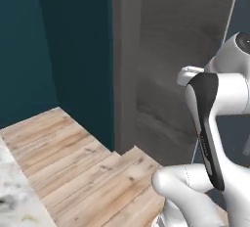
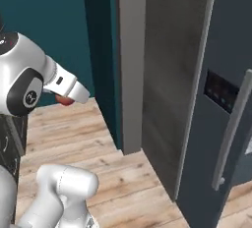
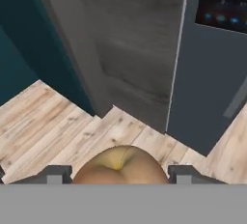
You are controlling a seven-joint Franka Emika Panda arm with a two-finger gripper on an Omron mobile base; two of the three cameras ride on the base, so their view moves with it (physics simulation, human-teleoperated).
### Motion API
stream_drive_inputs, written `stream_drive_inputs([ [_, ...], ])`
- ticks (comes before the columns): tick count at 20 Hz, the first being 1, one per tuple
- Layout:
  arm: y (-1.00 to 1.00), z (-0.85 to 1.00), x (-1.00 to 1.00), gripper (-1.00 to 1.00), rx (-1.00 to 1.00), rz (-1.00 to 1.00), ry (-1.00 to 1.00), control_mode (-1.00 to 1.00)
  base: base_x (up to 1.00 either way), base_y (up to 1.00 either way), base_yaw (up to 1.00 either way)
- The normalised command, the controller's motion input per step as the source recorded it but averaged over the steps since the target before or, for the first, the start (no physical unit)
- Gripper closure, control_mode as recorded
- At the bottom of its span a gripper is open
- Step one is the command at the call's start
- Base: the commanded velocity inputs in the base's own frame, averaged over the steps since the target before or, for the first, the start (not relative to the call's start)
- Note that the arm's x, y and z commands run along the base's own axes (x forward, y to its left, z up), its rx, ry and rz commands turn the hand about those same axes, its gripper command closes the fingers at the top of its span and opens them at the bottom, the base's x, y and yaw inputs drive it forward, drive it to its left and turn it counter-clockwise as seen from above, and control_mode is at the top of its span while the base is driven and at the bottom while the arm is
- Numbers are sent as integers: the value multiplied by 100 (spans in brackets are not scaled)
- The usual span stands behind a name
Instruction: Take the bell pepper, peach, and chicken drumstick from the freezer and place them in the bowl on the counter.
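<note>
While the peach is in the grip: it sits low between the two dark fingertips, its orange-pink skin with a yellow patch bulging up between them; the right base view shows a reddish bit of it under the white hand.
Jaws: clenched on the peach, one tip on each flank, standing wide because the fruit is round and broad.
Hand: held out over the wooden floor, pointing toward the freezer, well apart from it.
Freezer: tall grey side panel and dark blue-grey door with a lit panel and a long handle; I cannot tell whether the door stands ajar.
Tabletop: a marbled corner shows at the lower left of the left base view, beside the floor.
Step, as I judge it: carrying the peach to the bowl.
How to do it well: keep the squeeze even, as a round fruit can roll out of two narrow tips; swing slowly, clear of the freezer's edge; lower close over the bowl before letting go, so the peach neither bounces nor rolls off the tabletop.
</note>
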Motion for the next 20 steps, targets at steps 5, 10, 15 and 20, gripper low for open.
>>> stream_drive_inputs([
  [5,0,0,0,100,0,0,0,100,-14,27,74],
  [10,0,0,0,100,0,0,0,100,65,-3,59],
  [15,0,0,0,100,0,0,0,100,100,-49,21],
  [20,0,0,0,100,0,0,0,100,70,-44,27],
])
